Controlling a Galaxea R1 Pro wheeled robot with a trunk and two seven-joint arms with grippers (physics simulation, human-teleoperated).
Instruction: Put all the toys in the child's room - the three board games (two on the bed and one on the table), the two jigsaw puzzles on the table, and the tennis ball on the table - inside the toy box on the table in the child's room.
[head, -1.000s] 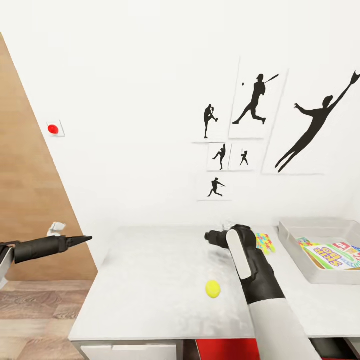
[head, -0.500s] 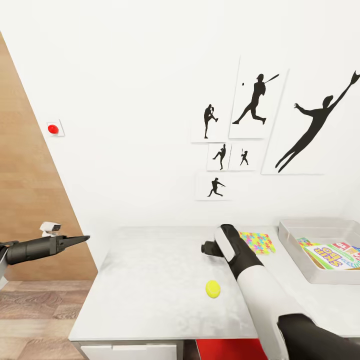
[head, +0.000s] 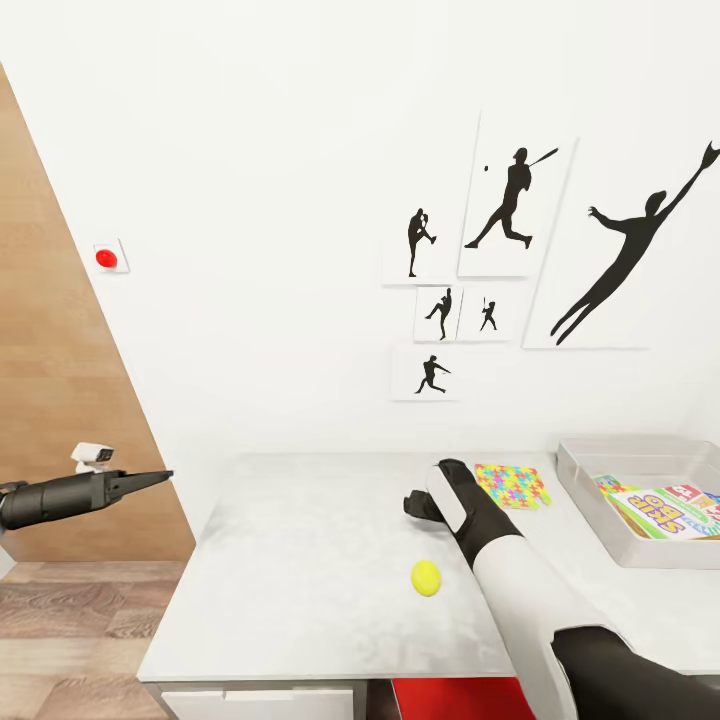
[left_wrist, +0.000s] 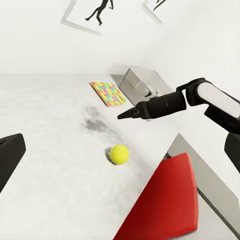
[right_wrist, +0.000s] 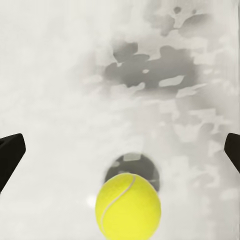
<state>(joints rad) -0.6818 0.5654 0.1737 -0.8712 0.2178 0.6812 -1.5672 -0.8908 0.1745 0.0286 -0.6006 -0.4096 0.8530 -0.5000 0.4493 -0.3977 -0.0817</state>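
The yellow-green tennis ball (head: 426, 577) (left_wrist: 119, 154) (right_wrist: 128, 205) lies alone on the glossy white table (head: 300, 540). My right gripper (head: 410, 502) (left_wrist: 123, 115) (right_wrist: 120, 150) hovers just beyond and above it, open, fingers wide apart and holding nothing. A colourful jigsaw puzzle (head: 512, 485) (left_wrist: 108, 93) lies flat behind the right wrist. The grey toy box (head: 590, 500) (left_wrist: 137, 80) stands at the table's right end, with the SKIP-BO board game (head: 665, 510) inside. My left gripper (head: 160, 477) hangs off the table's left end, open and empty.
A red chair (head: 450, 700) (left_wrist: 165, 200) is tucked under the table's near edge. A brown wooden panel (head: 60, 350) rises at the left over wood-plank floor (head: 70, 620). Athlete silhouette posters (head: 510, 200) hang on the white wall behind.
My right gripper has dropped and pulled back toward the ball, uncovering the jigsaw puzzle, and its elbow swung right. The left arm has drifted slightly left. The ball stayed put.
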